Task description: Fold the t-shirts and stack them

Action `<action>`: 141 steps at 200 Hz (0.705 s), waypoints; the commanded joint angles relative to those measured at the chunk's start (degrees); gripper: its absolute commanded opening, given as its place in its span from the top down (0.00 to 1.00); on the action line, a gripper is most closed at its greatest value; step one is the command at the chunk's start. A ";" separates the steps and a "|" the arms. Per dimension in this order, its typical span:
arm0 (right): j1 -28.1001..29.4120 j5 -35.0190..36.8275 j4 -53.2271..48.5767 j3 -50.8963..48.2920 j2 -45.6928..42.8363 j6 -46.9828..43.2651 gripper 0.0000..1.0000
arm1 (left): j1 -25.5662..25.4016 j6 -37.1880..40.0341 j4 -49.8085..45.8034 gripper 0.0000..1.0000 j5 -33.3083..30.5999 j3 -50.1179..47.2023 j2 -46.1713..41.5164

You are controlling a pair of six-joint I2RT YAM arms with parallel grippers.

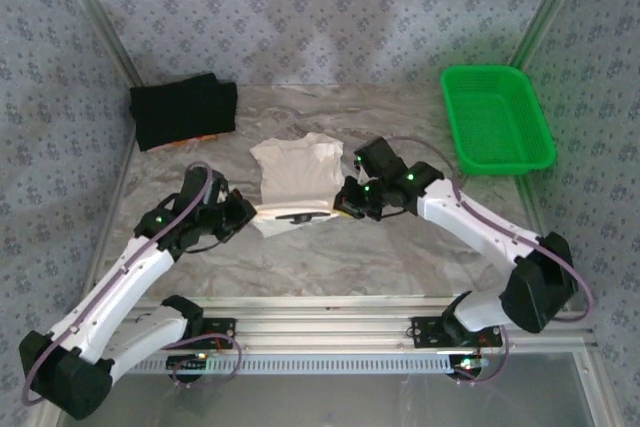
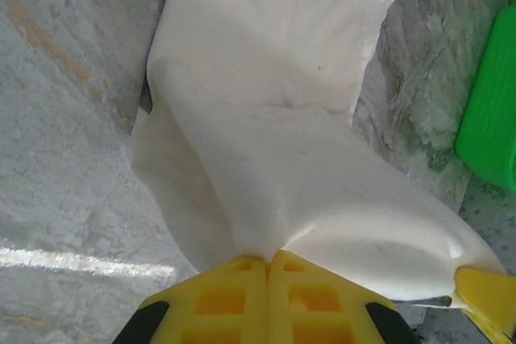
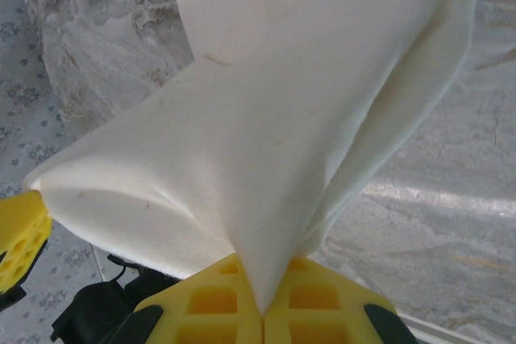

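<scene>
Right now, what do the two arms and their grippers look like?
The left arm and right arm both have white links, black joints, small green lights and a mauve cable looping alongside. The left gripper and right gripper have blocky yellow fingers with square recesses.

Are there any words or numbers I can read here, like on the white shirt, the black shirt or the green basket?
No text can be read in any view.
Cream-white cloth t-shirt: a dark mark sits at its near edge, too small and blurred to read.
Folded black cloth t-shirt: no print or label to be seen.
Green plastic mesh basket: no label to be seen.
</scene>
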 commanded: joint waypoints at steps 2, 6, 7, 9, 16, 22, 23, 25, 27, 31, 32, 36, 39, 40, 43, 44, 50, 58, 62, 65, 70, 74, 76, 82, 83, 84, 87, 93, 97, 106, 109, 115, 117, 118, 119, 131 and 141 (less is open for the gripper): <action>-2.82 -1.38 -4.42 5.34 3.75 -4.98 1.00 | 3.65 4.14 0.15 1.00 3.41 3.69 2.62; -3.26 -1.52 -4.47 6.07 4.39 -5.27 1.00 | 4.20 4.49 0.33 1.00 3.89 3.97 3.29; -3.31 -1.55 -4.56 6.19 4.54 -5.32 1.00 | 4.35 4.58 0.40 1.00 4.01 4.01 3.39; -3.49 -1.65 -4.56 6.47 4.84 -5.53 1.00 | 4.64 4.78 0.50 1.00 4.26 4.21 3.69; -4.23 -2.04 -4.65 7.69 6.06 -6.22 1.00 | 5.54 5.46 0.77 1.00 4.85 4.91 4.75; -4.97 -2.51 -4.75 8.79 7.17 -6.70 1.00 | 6.26 5.94 0.99 1.00 5.42 5.33 5.67; -5.05 -2.57 -4.74 8.95 7.39 -6.87 1.00 | 6.39 6.05 1.08 1.00 5.48 5.43 5.82; -5.26 -2.72 -4.91 9.21 7.75 -7.13 1.00 | 6.65 6.25 1.20 1.00 5.75 5.62 6.10; -5.47 -2.85 -5.07 9.66 8.15 -7.33 1.00 | 6.87 6.43 1.33 1.00 5.97 5.75 6.44; -5.89 -3.08 -5.29 10.34 8.98 -7.72 1.00 | 7.42 6.70 1.62 1.00 6.51 6.07 7.09; -6.03 -3.12 -5.41 10.52 9.17 -7.82 1.00 | 7.55 6.74 1.70 1.00 6.64 6.11 7.28; -6.46 -3.51 -5.57 11.27 10.01 -8.15 1.00 | 8.00 7.05 2.06 1.00 7.23 6.41 7.99; -6.78 -3.72 -5.62 11.78 10.51 -8.50 1.00 | 8.35 7.24 2.20 1.00 7.55 6.72 8.57; -6.87 -3.83 -5.66 12.07 10.73 -8.61 1.00 | 8.45 7.32 2.26 1.00 7.69 6.83 8.71; -7.16 -4.05 -5.71 12.59 11.32 -8.86 1.00 | 8.73 7.60 2.33 1.00 7.97 7.17 9.35; -7.33 -4.09 -5.79 12.87 11.49 -8.92 1.00 | 8.86 7.72 2.32 1.00 8.03 7.28 9.54; -7.94 -4.37 -5.95 13.99 12.63 -9.38 1.00 | 9.30 8.27 2.38 1.00 8.32 7.96 10.67; -8.72 -4.89 -6.26 15.74 14.26 -10.00 1.00 | 9.96 8.97 2.55 1.00 8.66 8.92 12.16; -9.15 -5.37 -6.35 16.55 15.08 -10.24 1.00 | 10.23 9.26 2.71 1.00 8.99 9.27 12.90; -9.43 -5.58 -6.40 17.10 15.61 -10.45 1.00 | 10.42 9.46 2.83 1.00 9.25 9.62 13.43; -9.97 -6.03 -6.70 18.50 16.73 -10.87 1.00 | 10.83 9.88 3.06 1.00 9.51 10.02 14.34; -10.23 -6.16 -7.06 19.32 17.43 -11.29 1.00 | 11.15 10.06 3.27 1.00 9.72 10.38 15.03; -10.44 -6.19 -7.21 19.97 17.93 -11.42 1.00 | 11.29 10.15 3.35 1.00 9.86 10.57 15.32; -10.90 -6.40 -7.74 21.49 19.32 -12.04 1.00 | 11.80 10.40 3.67 1.00 10.22 11.08 16.44; -10.96 -6.49 -7.77 21.81 19.48 -12.13 1.00 | 11.89 10.48 3.78 1.00 10.30 11.16 16.61; -11.03 -6.54 -7.79 22.05 19.74 -12.18 1.00 | 11.93 10.52 3.89 1.00 10.38 11.21 16.78; -11.30 -6.79 -8.00 22.63 20.38 -12.49 1.00 | 12.23 10.60 4.04 1.00 10.56 11.43 17.34; -11.68 -7.09 -8.57 24.28 21.69 -12.93 1.00 | 12.69 10.75 4.44 1.00 10.97 11.86 18.40; -11.95 -7.18 -8.91 25.22 22.53 -13.26 1.00 | 12.98 10.99 4.66 1.00 11.19 12.22 19.18; -12.70 -7.72 -9.48 27.50 24.45 -13.91 1.00 | 13.50 11.52 5.01 1.00 11.66 13.12 20.94; -12.88 -7.82 -9.65 27.88 24.95 -14.04 1.00 | 13.70 11.63 5.10 1.00 11.76 13.48 21.51; -13.24 -8.10 -9.89 29.24 26.10 -14.36 1.00 | 13.95 11.98 5.26 1.00 11.81 14.19 22.67; -13.35 -8.19 -10.00 29.66 26.53 -14.41 1.00 | 14.05 12.14 5.23 1.00 11.92 14.40 23.01; -13.41 -8.22 -10.00 29.80 26.74 -14.42 1.00 | 14.11 12.14 5.27 1.00 11.94 14.54 23.19; -13.41 -8.22 -10.00 29.80 26.74 -14.42 1.00 | 14.19 12.23 5.24 1.00 11.99 14.65 23.41; -14.12 -8.89 -10.64 32.24 28.92 -14.84 1.00 | 14.80 12.88 5.63 1.00 12.43 15.94 25.72; -14.67 -9.39 -11.12 34.00 30.67 -15.17 1.00 | 15.43 13.30 5.97 1.00 12.98 16.92 27.66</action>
